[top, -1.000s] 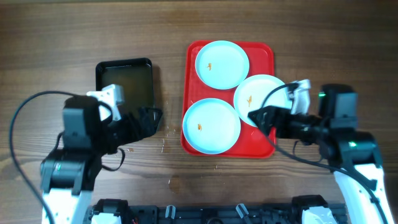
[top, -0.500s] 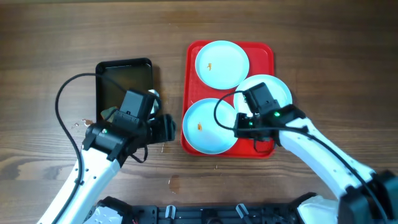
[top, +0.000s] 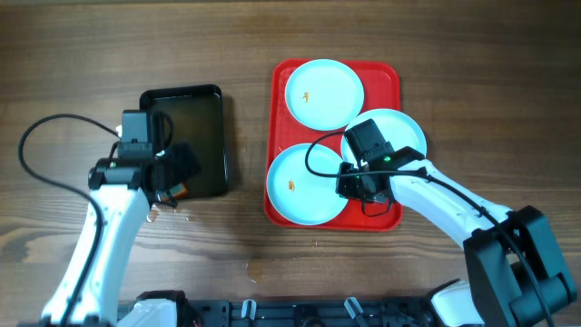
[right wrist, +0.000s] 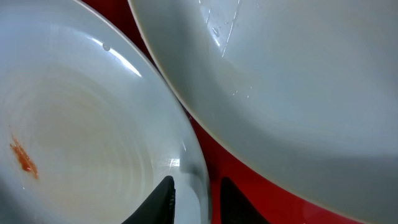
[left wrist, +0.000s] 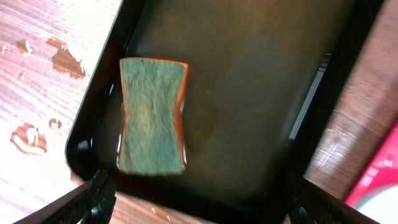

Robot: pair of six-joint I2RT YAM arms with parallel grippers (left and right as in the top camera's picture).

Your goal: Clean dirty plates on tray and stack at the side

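Observation:
Three pale plates lie on the red tray. The far plate and the near-left plate each carry a small orange smear. My right arm partly covers the right plate. My right gripper sits at the near-left plate's right rim. In the right wrist view that plate has one finger inside it and the other outside over the tray; the gripper is partly open around the rim. My left gripper hangs open over a green sponge.
The sponge lies wet in a black tray left of the red tray. Water drops spot the wooden table beside the black tray. The right plate overlaps close to the rim between my right fingers.
My right arm swung in from the right and its jaws narrowed onto the near-left plate's rim. My left arm reached toward the red tray, then drew back over the black tray.

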